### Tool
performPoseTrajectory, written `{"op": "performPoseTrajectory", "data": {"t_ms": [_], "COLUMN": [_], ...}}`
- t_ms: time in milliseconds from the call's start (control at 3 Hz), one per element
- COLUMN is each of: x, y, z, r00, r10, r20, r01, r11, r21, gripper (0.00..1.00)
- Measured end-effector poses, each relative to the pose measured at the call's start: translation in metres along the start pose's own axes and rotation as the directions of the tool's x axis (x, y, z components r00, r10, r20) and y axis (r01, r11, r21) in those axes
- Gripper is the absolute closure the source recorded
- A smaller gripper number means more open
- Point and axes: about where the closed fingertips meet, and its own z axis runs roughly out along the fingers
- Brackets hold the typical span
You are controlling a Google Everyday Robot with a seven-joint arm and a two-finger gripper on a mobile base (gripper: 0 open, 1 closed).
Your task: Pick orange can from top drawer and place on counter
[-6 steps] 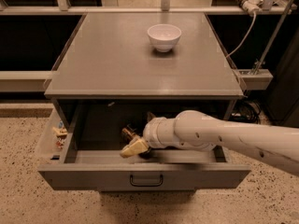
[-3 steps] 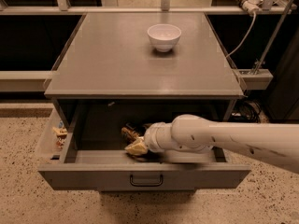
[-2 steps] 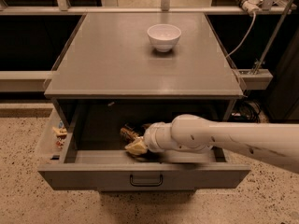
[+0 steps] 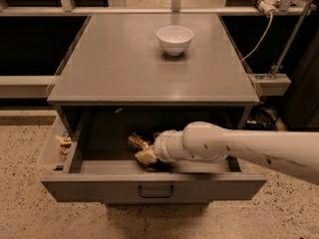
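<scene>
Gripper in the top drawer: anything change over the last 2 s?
The gripper sank slightly lower in the top drawer between 2 s and 1 s ago, next to the orange can, and has not visibly moved since. Whether it holds the can cannot be told. The can, the drawer and the white bowl on the counter are unchanged.

Speckled beige floor (image 4: 25,208), dark side recesses (image 4: 35,46), pale horizontal rail (image 4: 22,86), white cable (image 4: 257,38)

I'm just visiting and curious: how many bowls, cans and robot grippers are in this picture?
Bowls: 1, the white bowl on the counter.
Cans: 1, the orange can in the top drawer.
Grippers: 1, the gripper inside that drawer, next to the can.
Total: 3.
</scene>
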Motion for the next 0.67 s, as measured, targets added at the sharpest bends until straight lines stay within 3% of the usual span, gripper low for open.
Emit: {"op": "performPoseTrajectory", "data": {"t_ms": [333,667], "x": [-0.010,-0.041], "y": [-0.005,-0.030], "z": [-0.023,-0.089], "r00": [0.999,0.993], "r10": [-0.035,-0.116], "r20": [-0.010,-0.031], "r01": [0.035,0.116], "r11": [0.9992,0.9932], "r21": [-0.019,-0.009], "gripper": [1.00,1.00]}}
